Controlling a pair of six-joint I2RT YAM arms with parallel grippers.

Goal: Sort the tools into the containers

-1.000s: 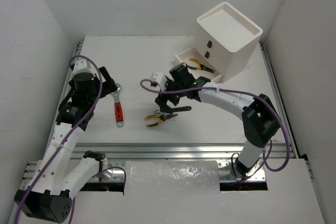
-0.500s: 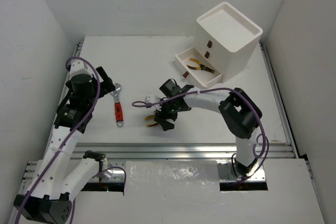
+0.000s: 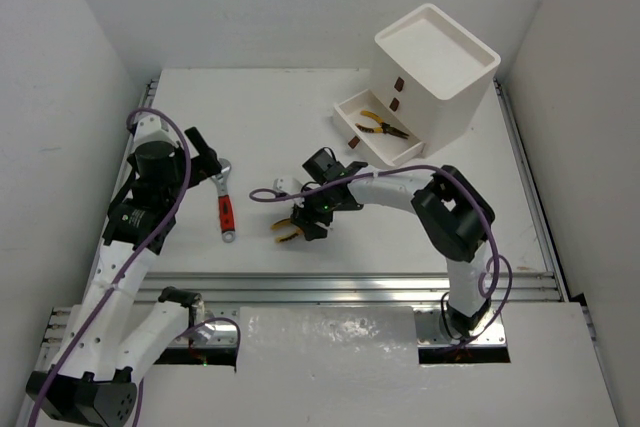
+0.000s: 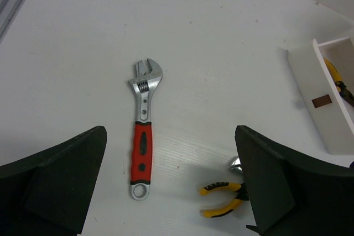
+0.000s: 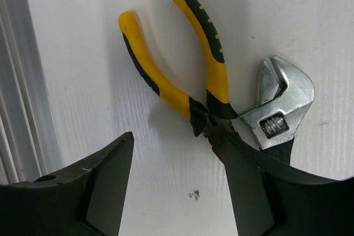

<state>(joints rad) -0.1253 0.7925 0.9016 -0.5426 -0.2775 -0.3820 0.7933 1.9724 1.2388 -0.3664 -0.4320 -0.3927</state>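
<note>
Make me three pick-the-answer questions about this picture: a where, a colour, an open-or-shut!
1. The drawer of the white drawer unit is: A pulled open, B shut, C missing.
2. The red-handled wrench lies: A in that drawer, B on the table, C on the unit's top.
3. The pliers on the table have handles that are: A yellow, B blue, C green.
Answers: 1 A, it juts from the unit; 2 B, it lies flat there; 3 A, its grips show yellow.

White arm links (image 3: pixel 400 185), black joint housings (image 3: pixel 456 219) — purple cables (image 3: pixel 157 111) alongside
</note>
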